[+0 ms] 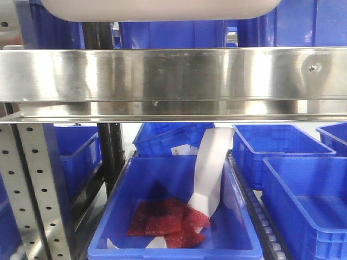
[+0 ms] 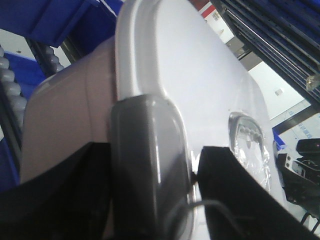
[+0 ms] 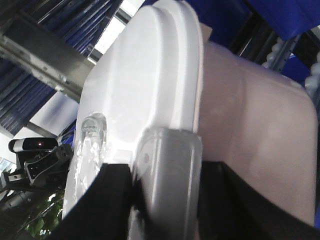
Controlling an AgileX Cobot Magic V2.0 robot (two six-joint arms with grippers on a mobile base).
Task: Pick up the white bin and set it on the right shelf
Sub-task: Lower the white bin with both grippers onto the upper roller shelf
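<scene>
Hanging level above the steel shelf (image 1: 173,76) beam, the white bin (image 1: 162,8) runs lengthwise left to right, only its rounded underside showing in the front view. Each end carries a grey latch (image 2: 147,165), and the left gripper (image 2: 150,200) and right gripper (image 3: 165,200) are clamped there over the lid edge. Below sit blue crates (image 1: 173,216), one holding red packets (image 1: 168,222).

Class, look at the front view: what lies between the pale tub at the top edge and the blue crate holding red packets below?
The shiny stainless-steel shelf beam spans between the pale pinkish-white tub and the blue plastic crate.
</scene>
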